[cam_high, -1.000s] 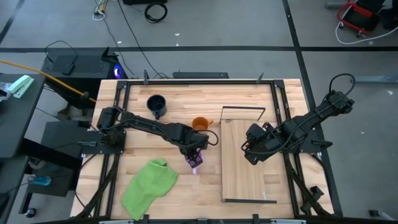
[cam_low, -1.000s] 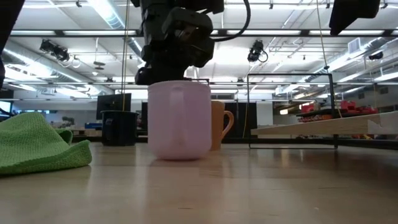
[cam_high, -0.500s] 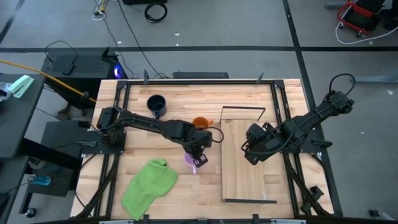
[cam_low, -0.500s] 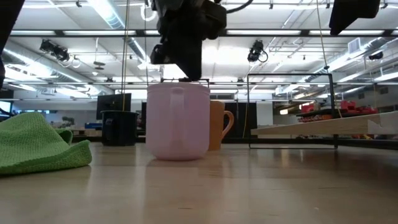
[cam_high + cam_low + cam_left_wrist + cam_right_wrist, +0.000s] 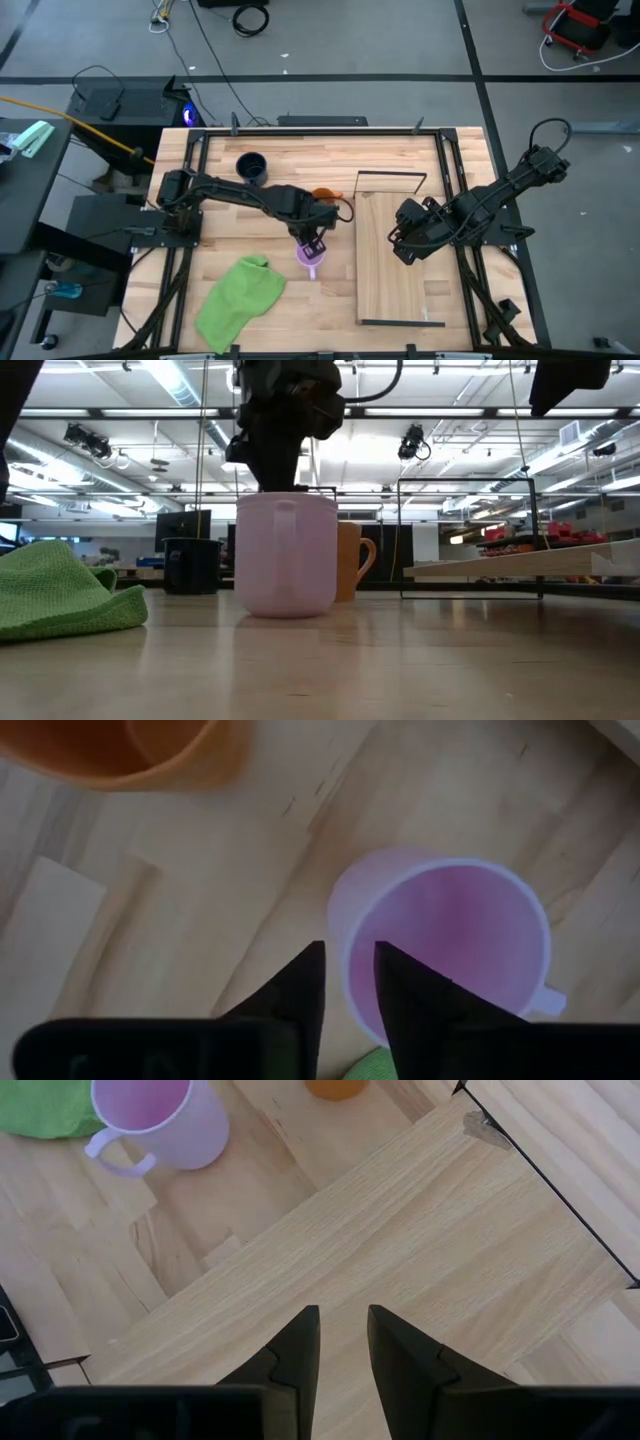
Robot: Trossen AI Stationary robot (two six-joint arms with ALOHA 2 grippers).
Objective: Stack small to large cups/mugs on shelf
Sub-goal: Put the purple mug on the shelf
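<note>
Treat the light purple mug [image 5: 309, 255] as a light, rigid, smooth-walled item that may slip. It stands upright on the worktop [image 5: 230, 230], between the green cloth [image 5: 238, 300] and the shelf [image 5: 398, 258]. Take hold across the rim wall, or at the handle. The left gripper [image 5: 348, 982] hangs above the rim, fingers slightly apart, holding nothing. The right gripper [image 5: 342, 1338] waits over the shelf, fingers apart. You will find no legible markings.

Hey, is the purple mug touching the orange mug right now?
Apart. The high view shows bare table between the purple mug and the orange mug; the left wrist view shows the same gap.
</note>
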